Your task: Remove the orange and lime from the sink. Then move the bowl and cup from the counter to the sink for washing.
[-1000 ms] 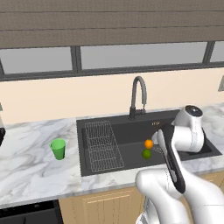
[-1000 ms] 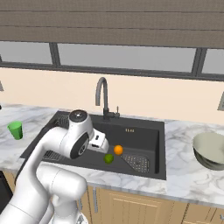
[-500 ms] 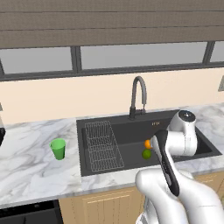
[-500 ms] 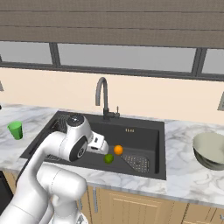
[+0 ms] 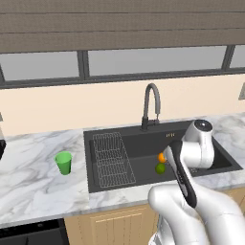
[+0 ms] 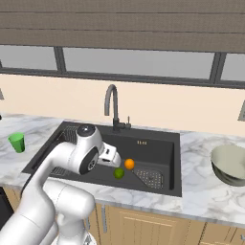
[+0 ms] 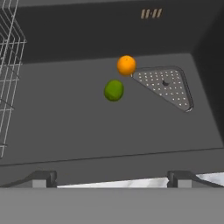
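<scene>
The orange (image 7: 126,65) and the lime (image 7: 113,90) lie side by side on the floor of the dark sink (image 7: 65,109), just left of its drain. My gripper (image 7: 111,178) hangs open above the sink's near edge, looking down at both fruits with nothing between its fingers. From the base, the orange (image 5: 161,157) and lime (image 5: 160,168) sit right beside my forearm, and the right base view also has the orange (image 6: 129,163) and lime (image 6: 118,173). The green cup (image 5: 63,162) stands on the counter (image 5: 33,182) left of the sink. The pale bowl (image 6: 229,165) rests on the counter to the right.
A wire rack (image 5: 110,160) fills the left part of the sink (image 5: 139,148). The curved grey faucet (image 5: 150,103) rises behind the basin. A perforated drain plate (image 7: 165,85) lies right of the fruits. A window wall runs behind the counter.
My arm has sunk a little toward the sink and drawn slightly nearer the fruits. The gripper stayed open, and the orange, lime, cup and bowl did not move.
</scene>
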You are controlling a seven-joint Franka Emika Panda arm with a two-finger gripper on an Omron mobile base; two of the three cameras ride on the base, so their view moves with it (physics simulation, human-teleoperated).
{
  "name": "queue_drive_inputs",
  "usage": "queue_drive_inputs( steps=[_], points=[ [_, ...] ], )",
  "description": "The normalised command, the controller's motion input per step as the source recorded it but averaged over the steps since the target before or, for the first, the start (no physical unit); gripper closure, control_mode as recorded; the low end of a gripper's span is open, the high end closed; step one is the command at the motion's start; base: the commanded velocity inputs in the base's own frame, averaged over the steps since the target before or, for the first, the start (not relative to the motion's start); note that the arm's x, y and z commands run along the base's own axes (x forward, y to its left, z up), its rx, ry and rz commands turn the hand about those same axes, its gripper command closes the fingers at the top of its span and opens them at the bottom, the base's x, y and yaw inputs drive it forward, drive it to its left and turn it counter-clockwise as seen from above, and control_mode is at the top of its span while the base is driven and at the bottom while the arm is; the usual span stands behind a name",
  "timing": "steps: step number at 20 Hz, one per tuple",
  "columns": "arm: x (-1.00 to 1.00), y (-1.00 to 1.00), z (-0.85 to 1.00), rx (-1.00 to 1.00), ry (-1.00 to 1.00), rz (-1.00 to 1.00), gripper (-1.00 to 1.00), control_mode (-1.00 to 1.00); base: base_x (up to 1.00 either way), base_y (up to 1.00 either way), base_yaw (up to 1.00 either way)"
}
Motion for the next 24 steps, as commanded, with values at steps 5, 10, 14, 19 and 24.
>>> queue_drive_inputs(
  steps=[5, 10, 14, 19, 24],
  points=[
    [0.15, 0.0, -0.17, 0.0, 0.01, 0.0, -1.0, -1.0, 0.0, 0.0, 0.0],
    [0.13, 0.0, -0.19, 0.0, 0.0, 0.0, -1.0, -1.0, 0.0, 0.0, 0.0],
    [0.14, 0.0, -0.21, 0.0, 0.01, 0.0, -1.0, -1.0, 0.0, 0.0, 0.0],
    [0.16, 0.0, -0.22, 0.0, 0.01, 0.0, -1.0, -1.0, 0.0, 0.0, 0.0],
    [0.15, 0.0, -0.23, 0.0, 0.0, 0.0, -1.0, -1.0, 0.0, 0.0, 0.0]
  ],
)
